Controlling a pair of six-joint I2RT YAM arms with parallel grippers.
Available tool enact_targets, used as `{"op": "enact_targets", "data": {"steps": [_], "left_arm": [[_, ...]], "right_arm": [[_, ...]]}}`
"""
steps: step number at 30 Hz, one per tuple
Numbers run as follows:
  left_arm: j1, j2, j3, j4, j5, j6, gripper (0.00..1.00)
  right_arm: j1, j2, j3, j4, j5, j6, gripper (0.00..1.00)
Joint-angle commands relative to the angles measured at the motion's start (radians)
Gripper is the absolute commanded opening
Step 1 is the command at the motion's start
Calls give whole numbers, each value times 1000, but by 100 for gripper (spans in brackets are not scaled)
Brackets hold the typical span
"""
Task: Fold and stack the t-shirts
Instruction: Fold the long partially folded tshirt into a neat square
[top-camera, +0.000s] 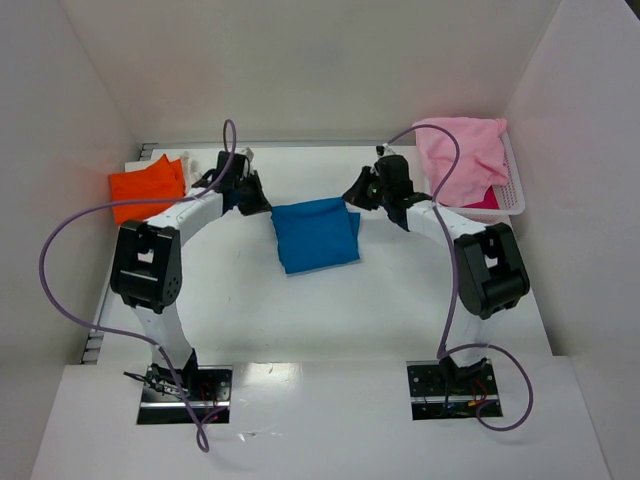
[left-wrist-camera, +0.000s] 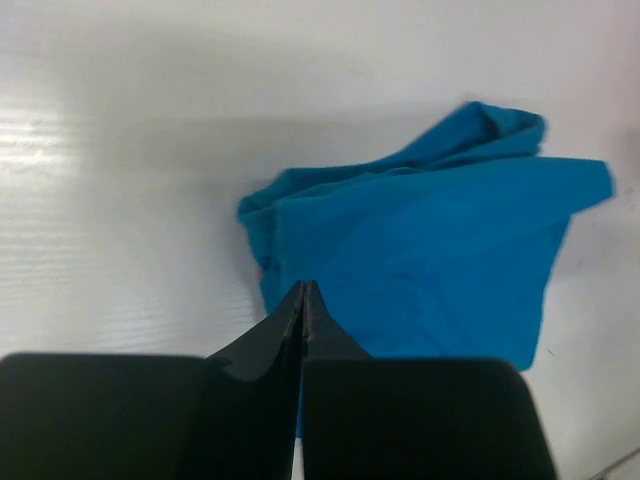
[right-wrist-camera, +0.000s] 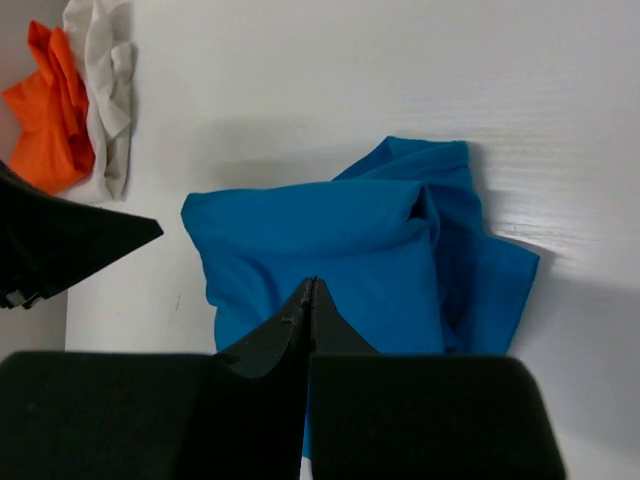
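Note:
A bright blue t-shirt (top-camera: 315, 235) lies folded into a small rectangle in the middle of the table. My left gripper (top-camera: 252, 196) hovers at its far left corner and my right gripper (top-camera: 356, 190) at its far right corner. Both are shut, with no cloth between the fingers. In the left wrist view the closed tips (left-wrist-camera: 303, 286) point over the near edge of the blue t-shirt (left-wrist-camera: 430, 240). The right wrist view has the same: shut tips (right-wrist-camera: 312, 282) over the blue t-shirt (right-wrist-camera: 330, 250). An orange t-shirt (top-camera: 147, 187) lies at the far left. A pale pink t-shirt (top-camera: 462, 160) fills the basket.
The white plastic basket (top-camera: 516, 192) stands at the far right against the wall, with something magenta under the pink shirt. A white cloth (right-wrist-camera: 105, 90) lies bunched beside the orange t-shirt (right-wrist-camera: 45, 110). White walls close in the table on three sides.

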Motion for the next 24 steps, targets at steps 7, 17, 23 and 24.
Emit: {"op": "enact_targets", "data": {"steps": [7,17,23,24], "left_arm": [[18,106,6,60,-94,-84,0],[18,216,117,50,-55,-66,0],[18,236,150,61,-55,-66,0],[18,245,159,61,-55,-66,0]], "right_arm": [[50,194,111,72,-98,11,0],[37,282,148,60,-1,2,0],[-2,291,156,73,-1,12,0],[-2,291,156,75,0,12,0]]}}
